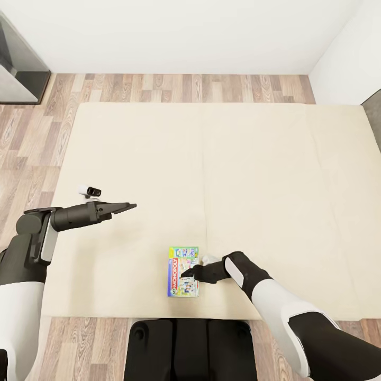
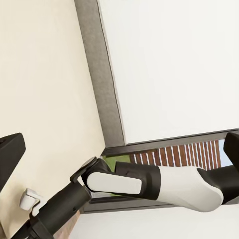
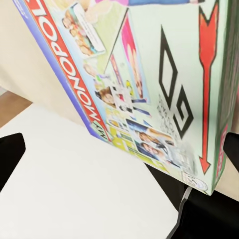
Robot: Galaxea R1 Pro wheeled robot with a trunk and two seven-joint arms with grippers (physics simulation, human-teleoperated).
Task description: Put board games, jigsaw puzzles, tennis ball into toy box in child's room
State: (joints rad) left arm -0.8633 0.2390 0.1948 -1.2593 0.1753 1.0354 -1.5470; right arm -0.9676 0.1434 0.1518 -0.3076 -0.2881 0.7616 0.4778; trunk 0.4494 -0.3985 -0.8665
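Monopoly board game [image 1: 183,271] lies on the bed [image 1: 264,174], boxed; right gripper [image 1: 186,273], fingers spread, reaches it; left gripper [image 1: 127,207] looks closed, empty.

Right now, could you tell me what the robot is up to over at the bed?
The robot stands at the foot of the bed, reaching its right hand down onto a Monopoly board game lying near the mattress's near edge. The right wrist view shows the game's printed face close up between the fingertips, but whether it is gripped cannot be told. The left hand hovers over the mattress, holding nothing.
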